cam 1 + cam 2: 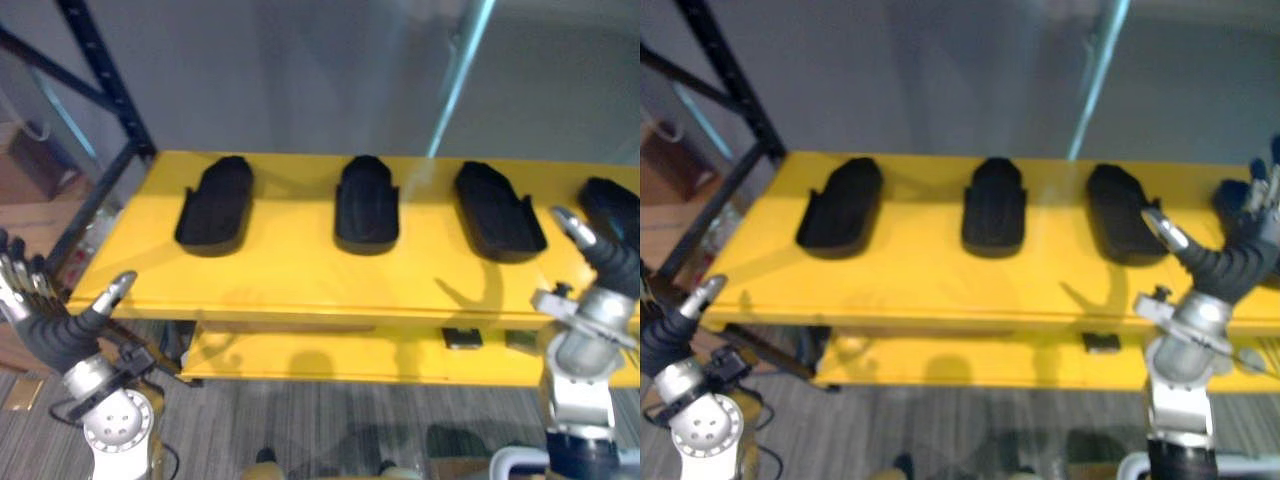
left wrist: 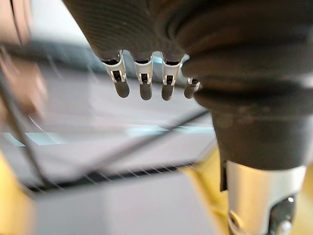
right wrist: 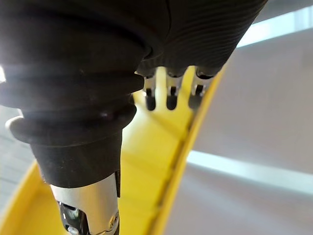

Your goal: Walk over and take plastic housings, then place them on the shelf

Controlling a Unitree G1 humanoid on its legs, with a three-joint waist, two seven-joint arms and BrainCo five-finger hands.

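Note:
Several black plastic housings lie in a row on the yellow top shelf (image 1: 300, 270): one at the left (image 1: 215, 205), one in the middle (image 1: 367, 203), one right of it (image 1: 498, 212). A further one (image 1: 610, 205) at the far right is partly hidden behind my right hand (image 1: 615, 262). That hand is raised over the shelf's right front, fingers (image 3: 168, 95) straight and thumb out, holding nothing. My left hand (image 1: 50, 330) is raised at the shelf's left front corner. Its fingers (image 2: 142, 83) are spread straight and it holds nothing.
A black rack upright (image 1: 105, 70) with a diagonal brace stands at the shelf's left end. A lower yellow shelf (image 1: 320, 355) sits under the top one. A pale blue pole (image 1: 460, 70) leans against the grey wall behind. Grey carpet lies below.

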